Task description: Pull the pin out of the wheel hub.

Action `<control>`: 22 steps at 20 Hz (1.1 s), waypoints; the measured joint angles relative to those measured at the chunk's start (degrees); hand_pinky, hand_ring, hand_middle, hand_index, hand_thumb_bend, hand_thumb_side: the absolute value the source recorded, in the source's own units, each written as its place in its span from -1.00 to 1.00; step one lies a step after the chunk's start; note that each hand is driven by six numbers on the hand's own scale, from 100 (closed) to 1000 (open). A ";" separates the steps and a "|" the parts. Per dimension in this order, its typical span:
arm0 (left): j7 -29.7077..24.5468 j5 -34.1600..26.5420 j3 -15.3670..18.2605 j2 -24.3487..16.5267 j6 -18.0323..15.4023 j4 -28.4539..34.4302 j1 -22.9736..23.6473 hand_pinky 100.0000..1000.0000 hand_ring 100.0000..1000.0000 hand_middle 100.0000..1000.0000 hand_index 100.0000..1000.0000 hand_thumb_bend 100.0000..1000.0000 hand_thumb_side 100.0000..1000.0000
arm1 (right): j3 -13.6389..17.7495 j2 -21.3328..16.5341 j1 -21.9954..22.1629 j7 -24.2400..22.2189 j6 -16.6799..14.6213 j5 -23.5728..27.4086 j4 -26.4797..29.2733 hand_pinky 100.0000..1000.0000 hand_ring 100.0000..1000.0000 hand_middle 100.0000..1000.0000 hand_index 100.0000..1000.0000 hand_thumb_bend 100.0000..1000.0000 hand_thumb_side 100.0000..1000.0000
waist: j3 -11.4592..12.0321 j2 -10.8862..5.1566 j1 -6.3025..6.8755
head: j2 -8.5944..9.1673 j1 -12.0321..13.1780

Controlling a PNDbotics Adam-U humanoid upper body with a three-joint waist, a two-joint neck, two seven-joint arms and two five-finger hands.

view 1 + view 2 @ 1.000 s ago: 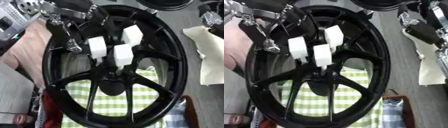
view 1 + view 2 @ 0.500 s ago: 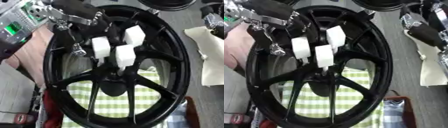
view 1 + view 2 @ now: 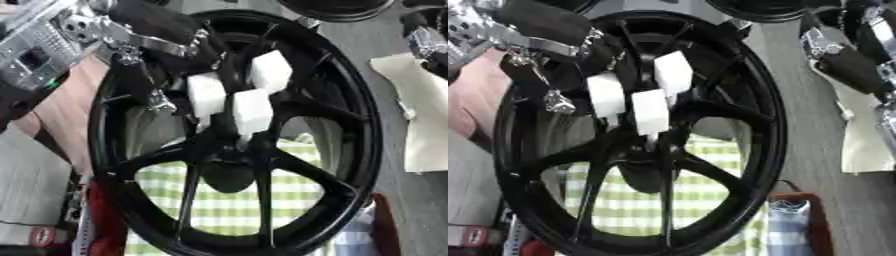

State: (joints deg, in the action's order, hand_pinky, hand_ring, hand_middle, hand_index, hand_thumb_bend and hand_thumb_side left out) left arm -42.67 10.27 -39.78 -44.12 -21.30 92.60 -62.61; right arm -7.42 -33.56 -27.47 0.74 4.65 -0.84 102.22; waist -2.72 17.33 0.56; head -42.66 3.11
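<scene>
Across the middle of both views lies a big black wheel hub (image 3: 350,150), its rim running from the top edge almost to the bottom, its spokes meeting at a dark centre just below the middle. Under it a green-and-white checked cloth (image 3: 223,210) shows through the gaps between the lower spokes. At the right a cream sheet (image 3: 420,120) lies on the grey surface, apart from the rim. Over the upper left of the rim comes the left hand (image 3: 162,35), black with silver parts, lying across the rim and reaching in over the spokes; whether its fingers are curled or straight I cannot tell, nor whether they touch any of the blocks. At the upper right, well outside the rim, the right hand (image 3: 846,62) shows as a dark, silver-jointed shape over the cream sheet, its finger posture unclear as well. Near the hub's centre stand three white blocks (image 3: 249,112), close together on the spokes just above the dark centre; these appear to be the pins.
</scene>
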 measured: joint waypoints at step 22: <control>-1.74 -0.34 -1.65 -0.86 1.74 0.36 -0.47 0.63 0.50 0.40 0.61 -0.77 -1.00 | -0.03 0.00 0.23 0.28 -0.06 0.11 -0.35 0.81 0.52 0.55 0.53 -0.99 -0.15 | 0.40 0.00 0.31 | -0.04 0.30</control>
State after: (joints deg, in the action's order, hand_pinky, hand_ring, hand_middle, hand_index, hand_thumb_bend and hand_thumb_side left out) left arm -44.41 9.93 -41.44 -44.98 -19.55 92.96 -63.09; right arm -7.46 -33.56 -27.24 1.02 4.58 -0.73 101.87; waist -2.32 17.33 0.87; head -42.70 3.41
